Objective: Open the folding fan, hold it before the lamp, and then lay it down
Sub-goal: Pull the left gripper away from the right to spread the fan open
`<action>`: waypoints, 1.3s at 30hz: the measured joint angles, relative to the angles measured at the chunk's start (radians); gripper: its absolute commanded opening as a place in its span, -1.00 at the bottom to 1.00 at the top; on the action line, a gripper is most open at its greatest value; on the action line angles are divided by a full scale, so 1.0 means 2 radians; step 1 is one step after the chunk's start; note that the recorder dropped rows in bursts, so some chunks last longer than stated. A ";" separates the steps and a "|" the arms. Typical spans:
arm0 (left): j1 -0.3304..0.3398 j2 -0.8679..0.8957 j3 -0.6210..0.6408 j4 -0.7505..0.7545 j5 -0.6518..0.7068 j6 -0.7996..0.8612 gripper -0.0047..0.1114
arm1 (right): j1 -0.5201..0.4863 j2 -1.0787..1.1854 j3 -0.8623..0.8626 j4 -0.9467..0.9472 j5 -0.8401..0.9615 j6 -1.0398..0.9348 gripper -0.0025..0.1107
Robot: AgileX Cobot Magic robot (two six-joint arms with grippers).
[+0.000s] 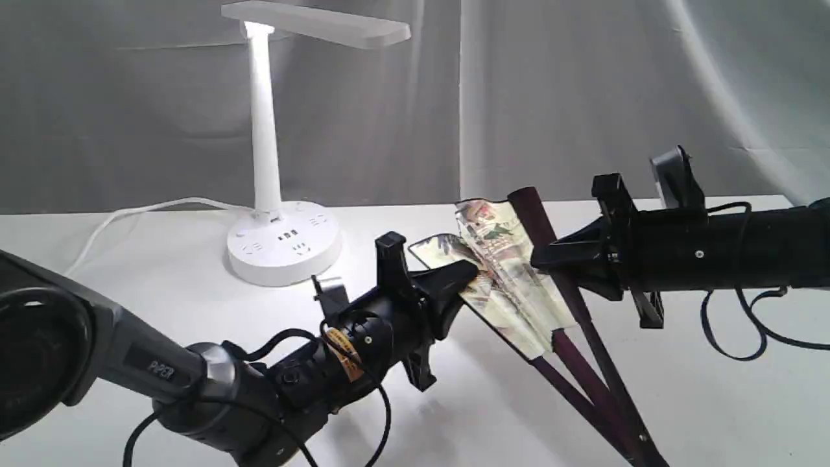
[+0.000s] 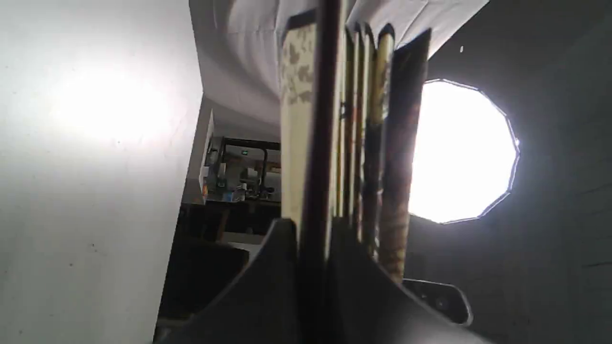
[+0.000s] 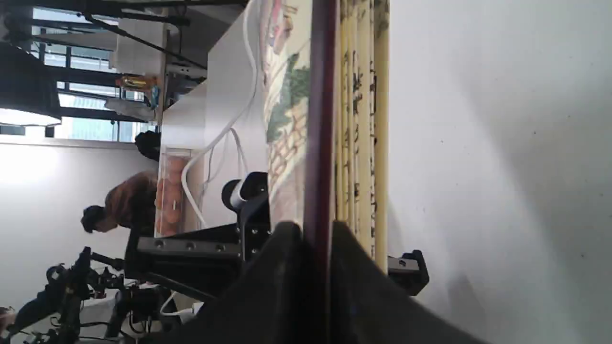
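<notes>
Grip on the folding fan (image 1: 502, 272) from both sides, pleats partly spread, lifted above the table (image 1: 162, 285). Pinches one dark guard tightly in the left gripper (image 1: 470, 272). Clamps the other maroon guard in the right gripper (image 1: 541, 256), jaws nearly together. Hangs nearer the camera than the lit lamp (image 1: 266, 149), rightward of it in the exterior view. Pivot end low, perhaps touching the table.

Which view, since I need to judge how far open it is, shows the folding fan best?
The exterior view: the folding fan shows partly spread, painted pleats and maroon guards, held by the left gripper and right gripper. Both wrist views show only one clamped guard and pleats nearly edge-on.
</notes>
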 measured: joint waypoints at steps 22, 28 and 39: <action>0.001 -0.041 0.001 -0.078 0.009 0.040 -0.92 | 0.000 -0.001 0.000 0.099 -0.008 0.002 -0.96; 0.001 -0.052 0.009 -0.095 0.012 0.054 -0.92 | 0.000 -0.002 0.000 0.109 -0.009 0.002 -0.96; 0.001 -0.084 0.070 -0.124 0.013 0.060 -0.92 | 0.000 -0.002 0.000 0.109 -0.024 0.002 -0.96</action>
